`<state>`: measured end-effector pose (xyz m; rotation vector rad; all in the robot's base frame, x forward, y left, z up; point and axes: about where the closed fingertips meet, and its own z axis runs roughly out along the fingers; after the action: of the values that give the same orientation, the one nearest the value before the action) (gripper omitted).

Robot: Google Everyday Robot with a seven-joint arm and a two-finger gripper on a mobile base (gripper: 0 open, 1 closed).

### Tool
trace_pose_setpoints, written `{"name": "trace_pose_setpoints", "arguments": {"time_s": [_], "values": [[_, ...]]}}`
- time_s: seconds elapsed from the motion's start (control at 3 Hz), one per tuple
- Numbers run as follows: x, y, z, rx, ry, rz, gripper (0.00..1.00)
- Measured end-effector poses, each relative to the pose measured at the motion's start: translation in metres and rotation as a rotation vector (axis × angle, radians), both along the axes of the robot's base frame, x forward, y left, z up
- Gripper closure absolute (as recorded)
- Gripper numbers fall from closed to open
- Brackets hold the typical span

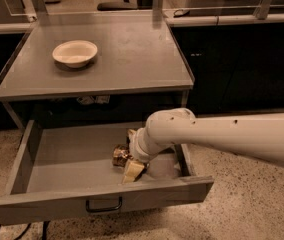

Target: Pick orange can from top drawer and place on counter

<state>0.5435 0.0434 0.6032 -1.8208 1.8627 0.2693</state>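
Inside top drawer [64,160], orange can [119,155], pincer [130,154] alongside

The desk [132,59] is flat grey, and the bowl [75,52] toward its ten o'clock is plain cream. The top drawer [62,159] is the same grey, its handle [103,205] dark. The orange can [120,155] is orange-brown with dark and pale marks. The cream gripper [128,155] is at the can's three o'clock, on an off-white arm [222,134] with small dark dots. The floor [242,209] is speckled beige.
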Motion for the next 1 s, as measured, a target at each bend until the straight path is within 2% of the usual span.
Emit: {"name": "trace_pose_setpoints", "arguments": {"time_s": [0.33,0.67,1.0], "values": [[0.0002,-0.0008,-0.0003,-0.001,0.001,-0.003,0.00],[0.0002,-0.0008,-0.0003,-0.001,0.001,-0.003,0.18],[0.0002,-0.0008,-0.0003,-0.001,0.001,-0.003,0.42]]}}
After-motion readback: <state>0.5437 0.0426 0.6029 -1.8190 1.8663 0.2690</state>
